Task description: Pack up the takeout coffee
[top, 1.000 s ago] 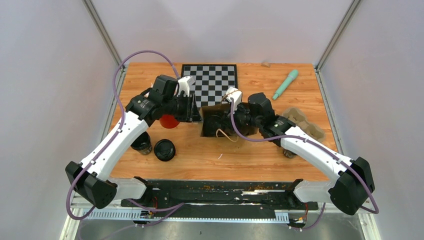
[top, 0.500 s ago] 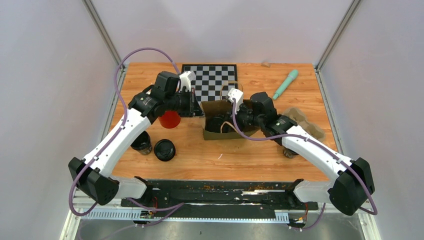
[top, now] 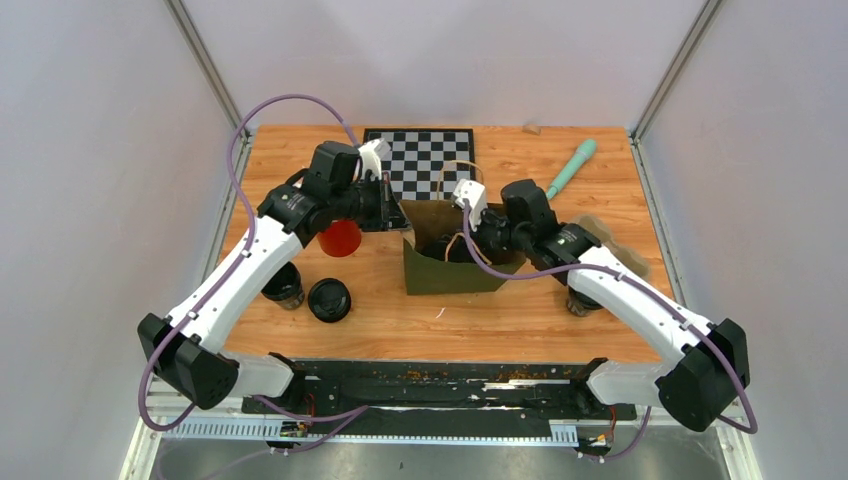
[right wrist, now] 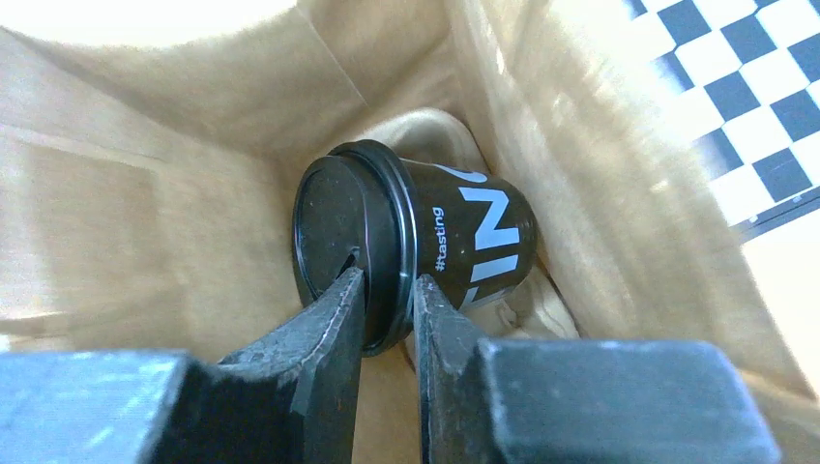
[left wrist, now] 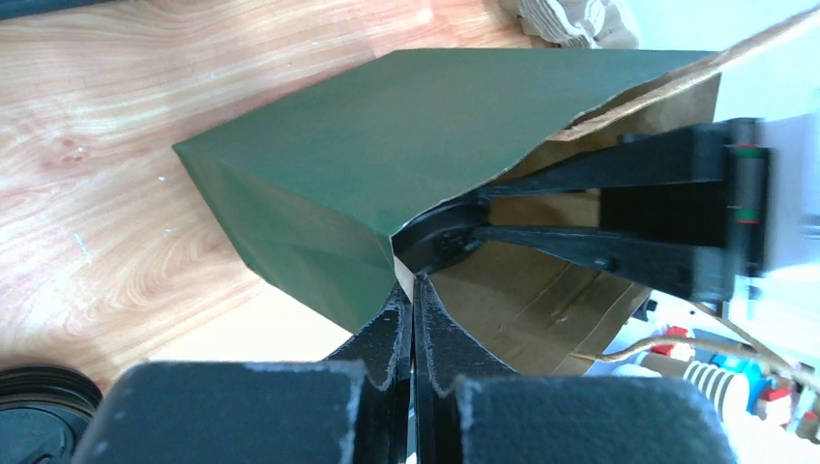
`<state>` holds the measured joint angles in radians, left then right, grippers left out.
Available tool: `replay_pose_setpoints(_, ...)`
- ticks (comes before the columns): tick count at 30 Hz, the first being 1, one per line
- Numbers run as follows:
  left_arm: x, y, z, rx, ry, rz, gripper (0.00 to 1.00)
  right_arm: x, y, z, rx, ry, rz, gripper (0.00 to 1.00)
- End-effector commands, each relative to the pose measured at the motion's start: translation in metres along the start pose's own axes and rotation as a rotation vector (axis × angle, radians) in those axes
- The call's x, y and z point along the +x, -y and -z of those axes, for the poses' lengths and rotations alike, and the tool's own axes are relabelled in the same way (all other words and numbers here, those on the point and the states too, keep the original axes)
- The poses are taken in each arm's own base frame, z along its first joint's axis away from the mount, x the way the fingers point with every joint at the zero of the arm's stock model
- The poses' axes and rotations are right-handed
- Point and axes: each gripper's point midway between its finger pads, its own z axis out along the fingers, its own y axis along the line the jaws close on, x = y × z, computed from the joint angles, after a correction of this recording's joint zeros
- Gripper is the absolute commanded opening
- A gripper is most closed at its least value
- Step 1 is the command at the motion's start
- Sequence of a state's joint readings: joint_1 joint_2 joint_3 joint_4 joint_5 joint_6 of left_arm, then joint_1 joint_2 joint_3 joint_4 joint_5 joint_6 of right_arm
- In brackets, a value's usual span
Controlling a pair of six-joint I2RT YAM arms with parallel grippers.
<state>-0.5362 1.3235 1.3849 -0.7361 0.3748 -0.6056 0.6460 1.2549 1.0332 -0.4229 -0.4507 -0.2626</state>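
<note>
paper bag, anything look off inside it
Yes: the coffee cup inside the paper bag is tilted well over rather than upright, pinched by its lid rim in the right claw. No spill shows.

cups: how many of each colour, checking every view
dark coffee cups: 4 (three out on the wood, one inside the green bag)
red cup: 1
total: 5
a half-hidden dark thing on the right is another cup; counted
</note>
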Motion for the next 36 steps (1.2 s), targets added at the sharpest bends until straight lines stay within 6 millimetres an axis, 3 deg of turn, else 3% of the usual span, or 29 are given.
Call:
replay_pose_setpoints(1,-0.021,0.002,0.006,-0.014,0.069,-0.100,0.00,-0.069,0.004,0.031,0.041,0.174,0.028,0.03)
replay_pose_setpoints(8,-0.031,0.000,0.004,-0.037,0.094,-0.105,0.00,-0.112,0.006,0.055,0.069,0.253,-0.033,0.03)
replay_pose_setpoints(15,-0.034,-0.006,0.011,-0.095,0.091,-0.074,0.00,-0.132,-0.006,0.077,0.028,0.306,-0.143,0.03)
replay_pose_setpoints(21,-0.028,-0.013,0.017,-0.132,0.079,-0.079,0.00,-0.169,-0.006,0.122,0.072,0.423,-0.227,0.04)
replay_pose_setpoints(24,-0.023,-0.013,0.017,-0.127,0.057,-0.076,0.00,-0.185,0.006,0.144,0.144,0.464,-0.273,0.04)
replay_pose_setpoints(30,-0.021,-0.012,0.022,-0.122,0.057,-0.078,0.00,-0.197,0.039,0.185,0.274,0.582,-0.375,0.04)
replay_pose_setpoints(33,-0.019,-0.011,0.024,-0.118,0.048,-0.084,0.00,-0.187,0.061,0.196,0.325,0.611,-0.459,0.05)
replay_pose_setpoints(36,-0.017,-0.008,0.026,-0.098,0.043,-0.112,0.00,-0.162,0.089,0.204,0.427,0.616,-0.541,0.05)
